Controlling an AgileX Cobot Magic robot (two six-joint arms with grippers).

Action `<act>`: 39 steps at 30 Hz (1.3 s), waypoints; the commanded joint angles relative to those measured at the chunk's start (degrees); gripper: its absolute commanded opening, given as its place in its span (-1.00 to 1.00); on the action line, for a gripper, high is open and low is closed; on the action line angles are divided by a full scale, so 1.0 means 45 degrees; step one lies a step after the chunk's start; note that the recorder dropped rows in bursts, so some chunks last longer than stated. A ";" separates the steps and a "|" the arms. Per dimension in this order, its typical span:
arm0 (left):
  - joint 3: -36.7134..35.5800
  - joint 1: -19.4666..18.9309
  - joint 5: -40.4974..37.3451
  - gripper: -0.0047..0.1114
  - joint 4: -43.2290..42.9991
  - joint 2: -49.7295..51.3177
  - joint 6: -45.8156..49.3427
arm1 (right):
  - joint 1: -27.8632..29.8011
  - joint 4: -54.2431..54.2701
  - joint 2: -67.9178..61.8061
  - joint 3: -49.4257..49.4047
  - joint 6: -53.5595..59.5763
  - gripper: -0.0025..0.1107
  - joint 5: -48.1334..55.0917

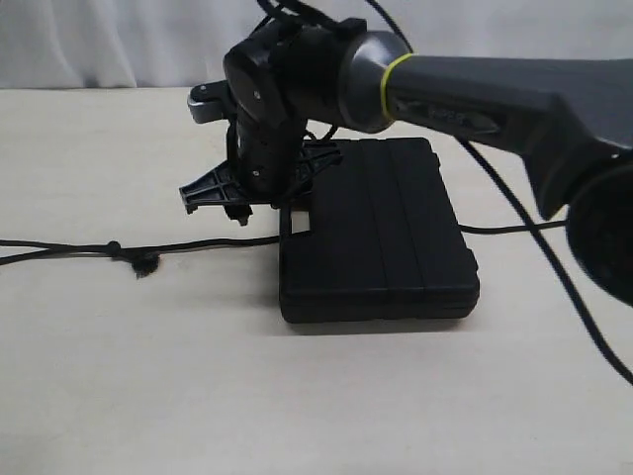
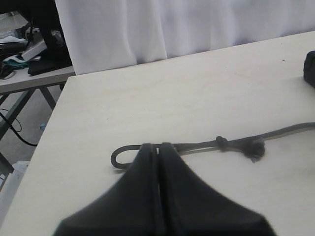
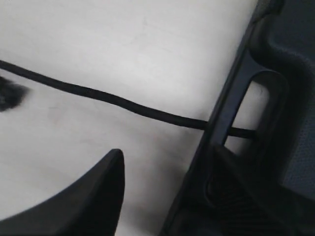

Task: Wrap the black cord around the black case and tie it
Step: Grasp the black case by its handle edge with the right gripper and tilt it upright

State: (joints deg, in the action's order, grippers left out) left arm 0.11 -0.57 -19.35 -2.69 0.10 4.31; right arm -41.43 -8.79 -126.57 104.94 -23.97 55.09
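The black case lies flat on the table with its handle facing left. The black cord runs from the left edge past its knot and frayed tuft to the handle. In the right wrist view the cord passes under the handle bar and shows in the cutout. My right gripper hangs open just above the handle; one finger is over bare table, the other blends into the case. My left gripper is shut on nothing, high above the cord and a small loop.
Glossy arm cables hang across the right of the scene. A thin dark line leaves the case's right side. The table's left edge drops off near the left gripper, with a cluttered side table beyond. A white curtain backs the table.
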 commanded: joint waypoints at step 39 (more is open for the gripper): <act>-0.0025 -0.0002 0.0133 -0.92 0.0098 -0.0023 -0.0018 | 0.0010 -0.2581 -0.1928 0.0492 -0.1435 -0.81 -0.0342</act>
State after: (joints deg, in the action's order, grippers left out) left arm 0.11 -0.57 -19.35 -2.60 0.10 4.31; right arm -41.43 -19.90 -135.63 106.83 -31.48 54.30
